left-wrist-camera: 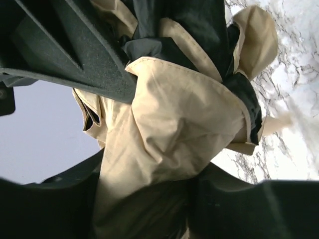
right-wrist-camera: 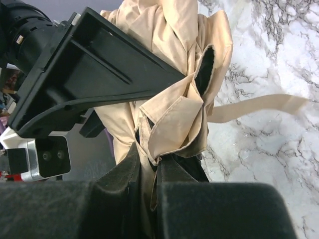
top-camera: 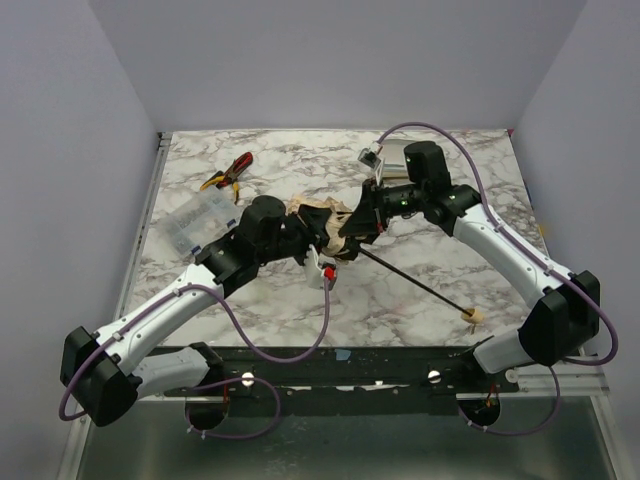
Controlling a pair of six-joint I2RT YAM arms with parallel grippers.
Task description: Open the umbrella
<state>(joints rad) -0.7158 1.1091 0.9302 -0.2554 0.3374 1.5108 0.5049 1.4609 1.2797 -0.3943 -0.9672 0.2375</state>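
One umbrella (top-camera: pixel 322 222) lies with its handle knob (top-camera: pixel 471 318) nearest and its shaft (top-camera: pixel 415 285) running away leftward to the bunched canopy. Two grippers meet there, equally close. The left gripper (left-wrist-camera: pixel 164 142), on the canopy's left, is half-closed around fabric. The right gripper (right-wrist-camera: pixel 164 124), opposite, pinches fabric tight. One pair of pliers (top-camera: pixel 228 172) lies beyond.

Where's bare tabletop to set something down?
Free: the far strip of the table between the pliers and the right arm; the near patch between the left arm and the shaft. Crowded: around the umbrella and by the plastic box.
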